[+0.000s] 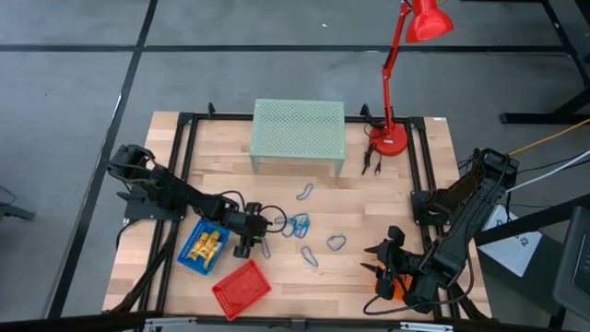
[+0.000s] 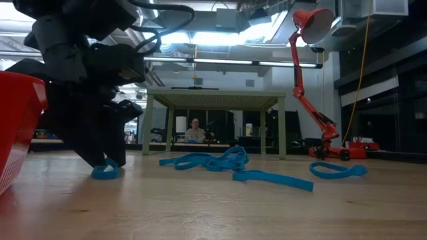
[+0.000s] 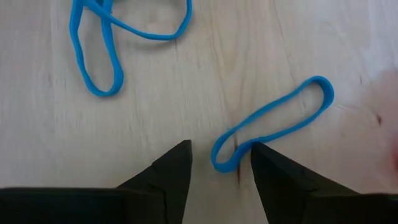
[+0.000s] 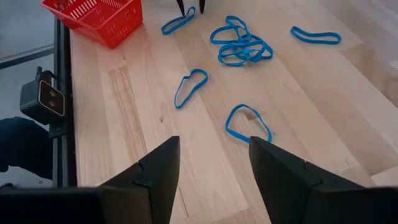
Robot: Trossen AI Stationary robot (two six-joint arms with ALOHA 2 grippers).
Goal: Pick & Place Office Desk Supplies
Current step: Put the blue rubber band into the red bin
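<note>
Left wrist view: a blue band loop (image 3: 272, 126) lies flat on the wood, one end between my left gripper's (image 3: 221, 163) spread fingers, not yet pinched.
Look of the loop: thin, limp, bright blue, stretched into a long narrow oval; I judge it will sag and slip unless caught cleanly.
Where it lies: just beside the red basket (image 1: 241, 288), well back from the table's front edge.
Other loops: a tangled pile (image 1: 296, 226) at mid-table, single ones near the mint mesh shelf (image 1: 299, 136) and toward the right side (image 1: 336, 243), one more farther forward (image 1: 309, 257).
Done so far: yellow pieces (image 1: 209, 245) sit in the blue basket (image 1: 192, 251); the red basket shows nothing inside that I can make out.
Left to do: every blue loop is on the table, so I judge most of the job remains.
Right gripper (image 4: 213, 163): waits spread open over the front right of the table, holding nothing, above something orange I cannot identify.
Backdrop: red desk lamp (image 1: 398, 74) at the far right.
</note>
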